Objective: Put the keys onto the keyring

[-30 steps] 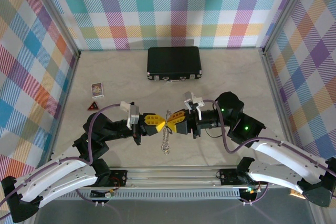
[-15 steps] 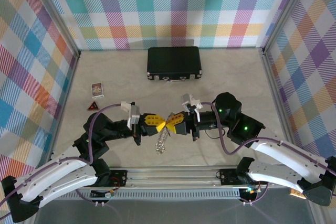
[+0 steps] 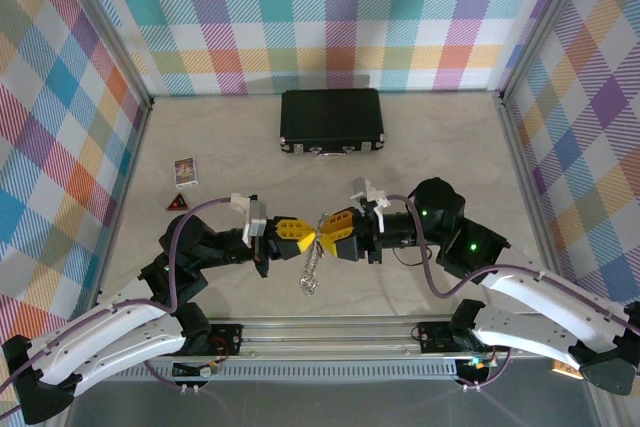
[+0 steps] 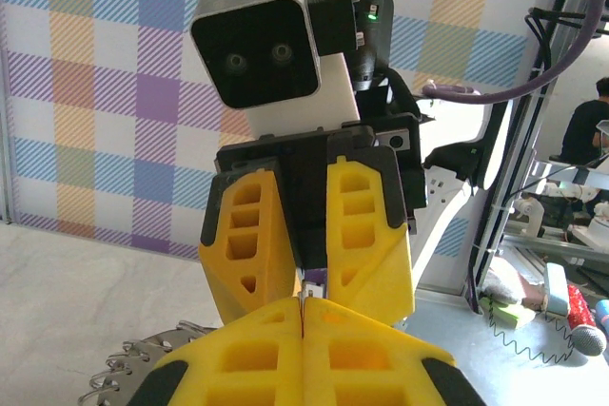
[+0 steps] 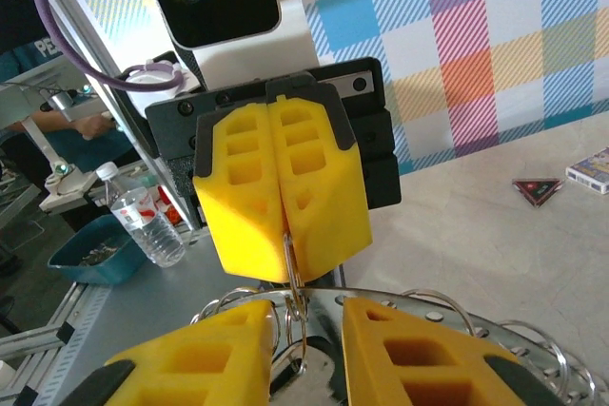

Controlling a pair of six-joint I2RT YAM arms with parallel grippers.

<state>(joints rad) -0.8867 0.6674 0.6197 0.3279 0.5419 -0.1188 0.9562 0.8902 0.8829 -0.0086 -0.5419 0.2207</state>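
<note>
Above the front part of the table (image 3: 450,147), the two arms are meeting tip to tip. The left gripper (image 5: 285,259) is pressing its yellow fingers fully together on the keyring (image 5: 294,282), a thin loop that is coming out between their tips. A metal plate edged with small rings is hanging down from this meeting place. The right gripper (image 5: 303,335) is holding its fingers apart, with the loop in the gap between them.
</note>
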